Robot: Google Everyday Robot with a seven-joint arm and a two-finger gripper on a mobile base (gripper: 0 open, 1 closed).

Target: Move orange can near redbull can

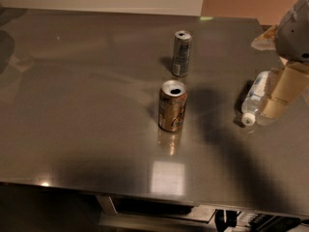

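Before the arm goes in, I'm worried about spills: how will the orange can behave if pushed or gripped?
The orange can stands upright on a shiny table, so a high push would probably tip it; a low one likely slides it. Its top is open, so tipping might spill. The gripper is at the right edge.

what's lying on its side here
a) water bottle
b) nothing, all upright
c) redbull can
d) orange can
a: the water bottle lies on its side at the right, just beside the gripper at the right edge, while the orange can and redbull can both stand upright.
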